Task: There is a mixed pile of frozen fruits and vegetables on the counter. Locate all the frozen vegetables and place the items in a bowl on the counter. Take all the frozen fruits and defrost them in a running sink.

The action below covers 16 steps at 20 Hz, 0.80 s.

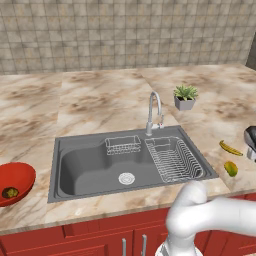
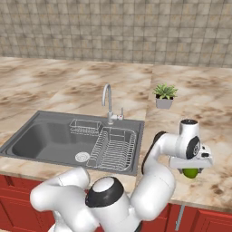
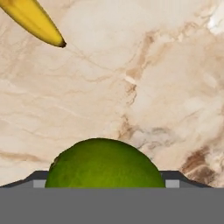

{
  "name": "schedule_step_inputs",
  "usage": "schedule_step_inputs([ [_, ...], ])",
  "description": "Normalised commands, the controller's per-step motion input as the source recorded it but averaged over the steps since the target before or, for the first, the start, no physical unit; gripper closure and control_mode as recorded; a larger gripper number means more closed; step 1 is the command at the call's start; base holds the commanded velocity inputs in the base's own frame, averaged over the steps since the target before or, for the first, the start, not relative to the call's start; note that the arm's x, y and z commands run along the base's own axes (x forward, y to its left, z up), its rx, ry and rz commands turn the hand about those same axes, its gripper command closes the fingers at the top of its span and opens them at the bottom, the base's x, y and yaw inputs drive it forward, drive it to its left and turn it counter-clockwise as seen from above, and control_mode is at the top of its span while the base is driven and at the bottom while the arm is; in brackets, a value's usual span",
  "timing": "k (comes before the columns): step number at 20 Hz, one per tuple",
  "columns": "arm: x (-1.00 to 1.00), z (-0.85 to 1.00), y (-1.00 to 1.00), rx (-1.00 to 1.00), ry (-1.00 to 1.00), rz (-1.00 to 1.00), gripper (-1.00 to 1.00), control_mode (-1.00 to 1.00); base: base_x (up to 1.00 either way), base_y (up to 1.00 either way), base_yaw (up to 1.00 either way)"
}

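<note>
Nearest the hand camera sat a green, lime-like fruit (image 3: 104,162), directly under the gripper (image 2: 190,170) near the counter's (image 1: 100,100) front edge right of the sink (image 1: 90,167); whether the fingers were pinching it or merely spread beside it could not be told. Just beyond it on the marble lay the banana (image 1: 230,148), apart from the fruit. Far off by the counter's left front edge, the red bowl (image 1: 20,175) held a dark green spotted vegetable (image 1: 10,192), and a small potted plant (image 1: 185,97) stood behind the sink's right corner.
</note>
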Motion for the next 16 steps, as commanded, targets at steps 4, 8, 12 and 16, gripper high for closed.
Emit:
schedule_step_inputs([
  [4,-0.27,0.22,0.93,0.0,0.0,0.07,1.0,-1.0,0.0,0.0,0.0],
  [8,-0.17,0.06,0.92,0.0,0.0,0.06,1.0,-1.0,0.0,0.0,0.0],
  [12,0.0,0.2,0.7,0.0,0.0,0.02,1.0,-1.0,0.0,0.0,0.0],
  [16,0.0,0.33,0.48,0.03,0.0,0.0,1.0,-1.0,0.0,0.0,0.0],
])
